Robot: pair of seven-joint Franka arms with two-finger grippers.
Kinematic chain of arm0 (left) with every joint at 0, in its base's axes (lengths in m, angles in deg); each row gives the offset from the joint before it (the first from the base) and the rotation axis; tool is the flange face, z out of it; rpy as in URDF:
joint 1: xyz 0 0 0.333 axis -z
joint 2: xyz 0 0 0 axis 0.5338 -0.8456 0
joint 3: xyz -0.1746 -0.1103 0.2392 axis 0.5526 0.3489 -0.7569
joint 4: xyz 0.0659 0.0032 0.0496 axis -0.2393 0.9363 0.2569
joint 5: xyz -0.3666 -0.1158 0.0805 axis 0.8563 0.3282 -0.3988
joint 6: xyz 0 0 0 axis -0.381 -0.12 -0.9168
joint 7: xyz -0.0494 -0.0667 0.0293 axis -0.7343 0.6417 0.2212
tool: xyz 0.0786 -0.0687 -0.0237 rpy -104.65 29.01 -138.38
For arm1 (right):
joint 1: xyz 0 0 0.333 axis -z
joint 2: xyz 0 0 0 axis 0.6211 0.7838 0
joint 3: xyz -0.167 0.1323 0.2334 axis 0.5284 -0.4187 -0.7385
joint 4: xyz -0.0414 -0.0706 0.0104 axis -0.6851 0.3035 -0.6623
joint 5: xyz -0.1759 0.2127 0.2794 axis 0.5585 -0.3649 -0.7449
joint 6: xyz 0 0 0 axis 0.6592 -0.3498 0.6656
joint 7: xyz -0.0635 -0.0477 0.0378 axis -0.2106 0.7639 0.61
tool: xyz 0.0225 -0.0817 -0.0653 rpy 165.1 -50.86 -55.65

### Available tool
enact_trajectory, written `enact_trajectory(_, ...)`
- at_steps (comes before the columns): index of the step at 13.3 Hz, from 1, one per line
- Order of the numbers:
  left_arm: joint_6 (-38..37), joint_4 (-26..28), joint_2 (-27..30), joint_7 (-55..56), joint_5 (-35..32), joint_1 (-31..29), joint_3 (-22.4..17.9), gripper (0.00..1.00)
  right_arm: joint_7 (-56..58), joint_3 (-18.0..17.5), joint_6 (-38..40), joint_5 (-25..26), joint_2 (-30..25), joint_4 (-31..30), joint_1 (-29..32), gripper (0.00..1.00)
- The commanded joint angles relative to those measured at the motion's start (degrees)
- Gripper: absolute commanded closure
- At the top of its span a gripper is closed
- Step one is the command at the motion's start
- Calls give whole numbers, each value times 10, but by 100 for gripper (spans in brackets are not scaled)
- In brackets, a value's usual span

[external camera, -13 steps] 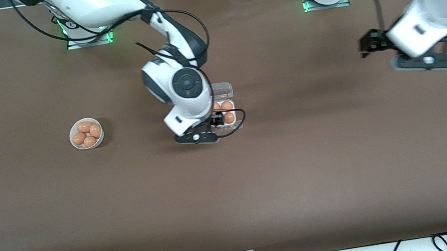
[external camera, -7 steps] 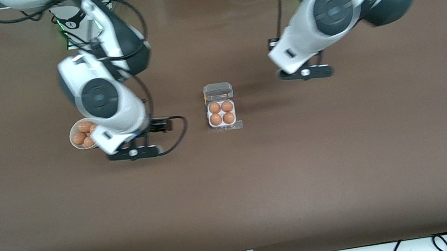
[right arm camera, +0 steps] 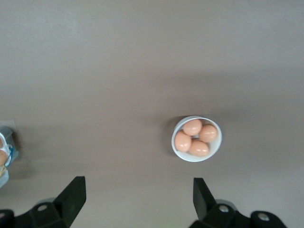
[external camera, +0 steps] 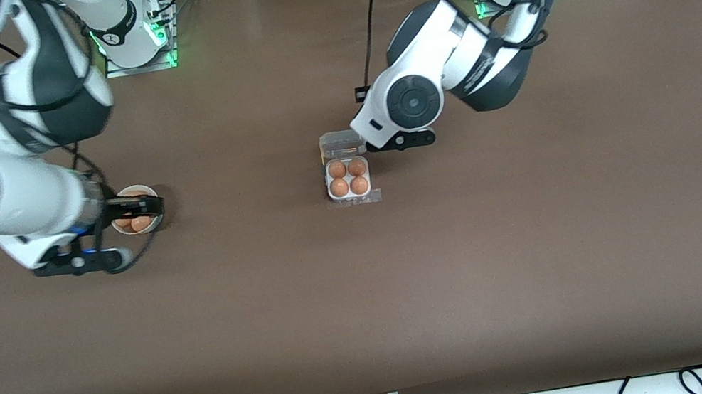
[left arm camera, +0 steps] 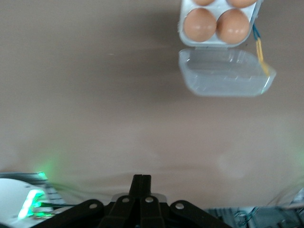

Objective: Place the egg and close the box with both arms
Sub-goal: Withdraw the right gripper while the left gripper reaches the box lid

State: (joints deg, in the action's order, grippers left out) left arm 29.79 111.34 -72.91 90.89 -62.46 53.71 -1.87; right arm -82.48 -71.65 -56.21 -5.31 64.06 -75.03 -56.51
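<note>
Clear box (external camera: 347, 169) lid open; we see left gripper (left arm camera: 141, 183) closed beside lid edge, right gripper (right arm camera: 137, 194) wide open over bowl (external camera: 137, 211).

the left gripper (left arm camera: 141, 183) is cut by the left wrist view's edge, only its pressed-together tips showing, and in the front view the arm's own wrist hides it; the box (left arm camera: 219, 28) is cropped there too, two of its four eggs (left arm camera: 200, 24) cut almost wholly away; in the front view that wrist covers a corner of the open lid (external camera: 342, 143); the right gripper (right arm camera: 137, 199) shows only two spread fingers (right arm camera: 72, 195), bases cut off; the right arm hides part of the bowl (external camera: 154, 220) from the front camera; the box's edge (right arm camera: 4, 152) barely enters the right wrist view, too little to read.
</note>
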Motion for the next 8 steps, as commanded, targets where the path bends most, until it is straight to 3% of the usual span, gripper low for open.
enact_trajectory(1,23,-23,-37,68,11,32,-1,100,68,51,27,-18,-35,-22,-3,0)
enact_trajectory(6,69,-23,-86,114,10,61,-1,99,141,113,59,-38,-51,-23,1,0)
enact_trajectory(8,89,-22,-95,118,7,72,-4,99,152,87,64,-38,-52,-22,40,0)
